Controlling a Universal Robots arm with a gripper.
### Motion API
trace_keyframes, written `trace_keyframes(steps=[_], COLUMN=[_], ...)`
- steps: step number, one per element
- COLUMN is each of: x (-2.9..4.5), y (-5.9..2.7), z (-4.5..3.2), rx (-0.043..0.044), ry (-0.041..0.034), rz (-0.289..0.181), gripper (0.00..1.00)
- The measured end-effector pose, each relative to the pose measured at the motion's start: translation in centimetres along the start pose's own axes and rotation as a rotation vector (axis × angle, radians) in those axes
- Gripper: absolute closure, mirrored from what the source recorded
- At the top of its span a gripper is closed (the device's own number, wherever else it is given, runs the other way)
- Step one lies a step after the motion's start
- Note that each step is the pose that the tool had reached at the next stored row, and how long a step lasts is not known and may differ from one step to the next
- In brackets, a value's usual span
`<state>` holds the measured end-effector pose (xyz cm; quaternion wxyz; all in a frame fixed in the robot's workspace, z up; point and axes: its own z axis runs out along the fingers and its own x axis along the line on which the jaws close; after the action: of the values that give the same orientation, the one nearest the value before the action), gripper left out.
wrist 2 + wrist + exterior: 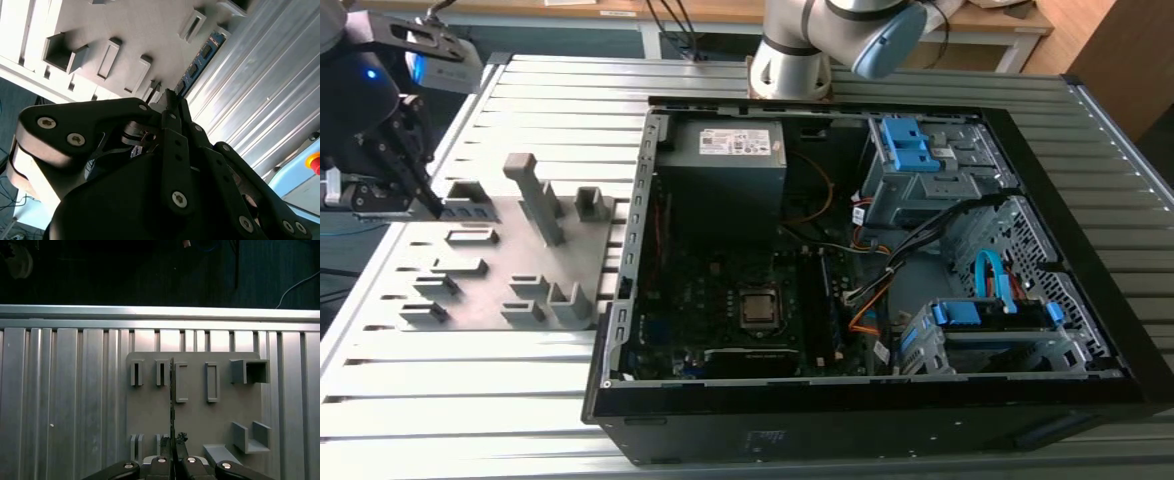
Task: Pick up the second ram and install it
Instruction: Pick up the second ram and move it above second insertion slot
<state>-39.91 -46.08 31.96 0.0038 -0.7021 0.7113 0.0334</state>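
- One gripper (432,206), hanging over the exterior view's left end of the slatted metal table (454,400).
- One ram stick, the second ram (200,59): dark blue-green with black chips, reaching out from the fingertips in the second wrist view.
- In the first wrist view it shows edge-on as a thin dark line (172,400) over the grey fixture plate (150,410), running between the plate's blocks.
- One fixture plate, with five raised blocks in its far row (212,382) and a few more near the gripper.
- One open computer case (854,430), well apart from the gripper, toward the exterior view's right.
- The black fingers (176,145) are drawn in narrow, pinching the stick near its middle.
- The stick is lifted clear of the plate.
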Motion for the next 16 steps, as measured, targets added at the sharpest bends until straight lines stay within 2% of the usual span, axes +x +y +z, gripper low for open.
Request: trace_keyframes(steps=[16], x=[-0.11], y=[0.09], z=[-2.03], rx=[-0.0001], ry=[0.0001], rz=[0.0], gripper=[0.86])
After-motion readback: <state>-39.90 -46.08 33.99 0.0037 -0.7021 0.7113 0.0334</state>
